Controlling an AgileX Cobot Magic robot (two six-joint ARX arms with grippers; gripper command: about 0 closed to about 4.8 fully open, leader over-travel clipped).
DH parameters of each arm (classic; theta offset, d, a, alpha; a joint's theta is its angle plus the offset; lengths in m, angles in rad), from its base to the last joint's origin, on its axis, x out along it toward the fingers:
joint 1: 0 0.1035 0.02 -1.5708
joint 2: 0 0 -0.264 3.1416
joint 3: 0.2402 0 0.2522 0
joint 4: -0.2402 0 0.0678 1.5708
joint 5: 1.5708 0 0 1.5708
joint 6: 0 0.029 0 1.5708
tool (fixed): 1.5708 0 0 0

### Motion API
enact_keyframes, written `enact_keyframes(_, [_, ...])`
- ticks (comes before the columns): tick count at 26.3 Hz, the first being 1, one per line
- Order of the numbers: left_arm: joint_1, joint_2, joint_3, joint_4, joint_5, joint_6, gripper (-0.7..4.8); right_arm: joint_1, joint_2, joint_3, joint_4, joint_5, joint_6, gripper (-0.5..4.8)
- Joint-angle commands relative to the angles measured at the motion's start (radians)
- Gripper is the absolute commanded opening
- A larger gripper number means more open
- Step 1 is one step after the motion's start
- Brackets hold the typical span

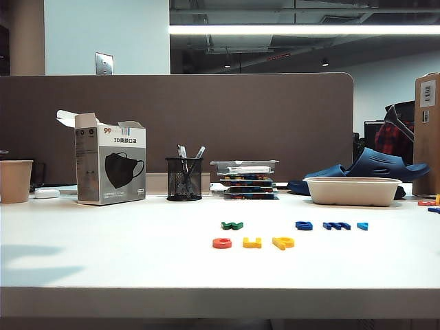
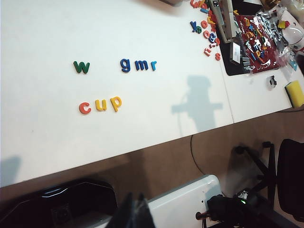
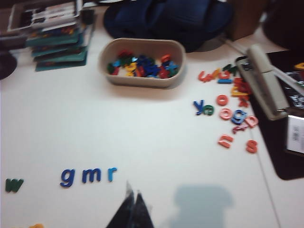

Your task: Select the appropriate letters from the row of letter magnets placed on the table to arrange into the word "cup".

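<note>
Exterior: I see red c (image 1: 222, 243), yellow u (image 1: 251, 242), yellow p (image 1: 282, 242) in line on the table (image 1: 103, 254), before green w (image 1: 232, 225) | Left wrist: left gripper (image 2: 134, 211) closed, empty, off the table's edge | Right wrist: right gripper (image 3: 131, 211) closed, empty, above table near blue g-m-r (image 3: 88, 175).

front row on worktop (image 2: 42, 133): red c (image 2: 85, 108), yellow u (image 2: 100, 105), yellow p (image 2: 115, 102), reading "cup"
back row: green w (image 2: 81, 67), then dark blue g (image 2: 125, 64), dark blue m (image 2: 141, 65), light blue r (image 2: 153, 65)
mask box (image 1: 110, 167): "3D" ahead of Chinese characters too small to read
loose letters (image 3: 228, 116) near the tray (image 3: 141, 81): blue "y", red "o", red "s" can be made out
</note>
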Motion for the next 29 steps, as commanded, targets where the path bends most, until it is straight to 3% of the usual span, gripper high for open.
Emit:
enact_keyframes(1, [-0.001, -0.002, 0.002, 0.013, 0.001, 0.005, -0.05, -0.016, -0.042, -0.013, -0.006, -0.028, -0.007, -0.07])
enact_keyframes(11, [-0.001, 0.019, -0.002, 0.038, 0.002, 0.019, -0.05, -0.015, -0.369, -0.380, 0.146, -0.027, 0.008, -0.07])
enact_keyframes(21, [0.015, 0.050, -0.002, 0.274, -0.179, 0.270, -0.05, -0.014, -0.653, -0.650, 0.267, -0.027, 0.037, -0.07])
enact_keyframes(29, [0.261, 0.044, 0.021, 0.362, -0.196, 0.465, -0.05, -0.013, -0.800, -0.802, 0.341, -0.025, 0.062, -0.06])
